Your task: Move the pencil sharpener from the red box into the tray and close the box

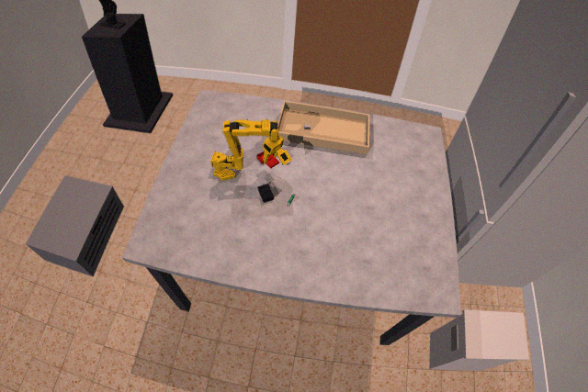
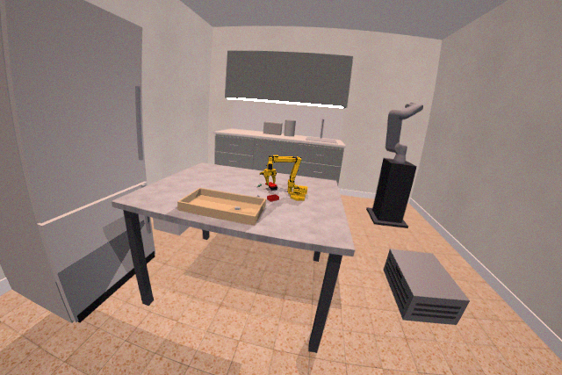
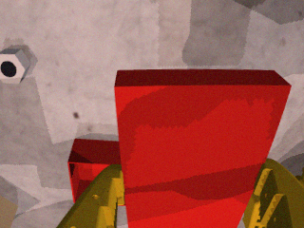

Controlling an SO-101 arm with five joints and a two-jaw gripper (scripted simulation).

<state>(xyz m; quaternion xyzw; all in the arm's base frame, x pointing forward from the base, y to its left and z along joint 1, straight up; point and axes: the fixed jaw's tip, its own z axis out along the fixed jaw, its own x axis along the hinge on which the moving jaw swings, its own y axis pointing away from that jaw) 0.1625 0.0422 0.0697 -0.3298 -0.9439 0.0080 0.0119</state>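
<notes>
A yellow arm stands near the bench's short edge on the black pedestal's side, reaching out level and bending down at the wrist. Its gripper points downward, 2 fingers clamped on opposite sides of the red lid, raised off the bench. Near it, the red base sits uncovered on the bench. The tray lies along the long edge by the brown door; in it is 1 small grey piece, apparently the sharpener. A metal piece with 1 dark hole lies on the bench. Farther from the door edge are 1 black box and 1 green item.
</notes>
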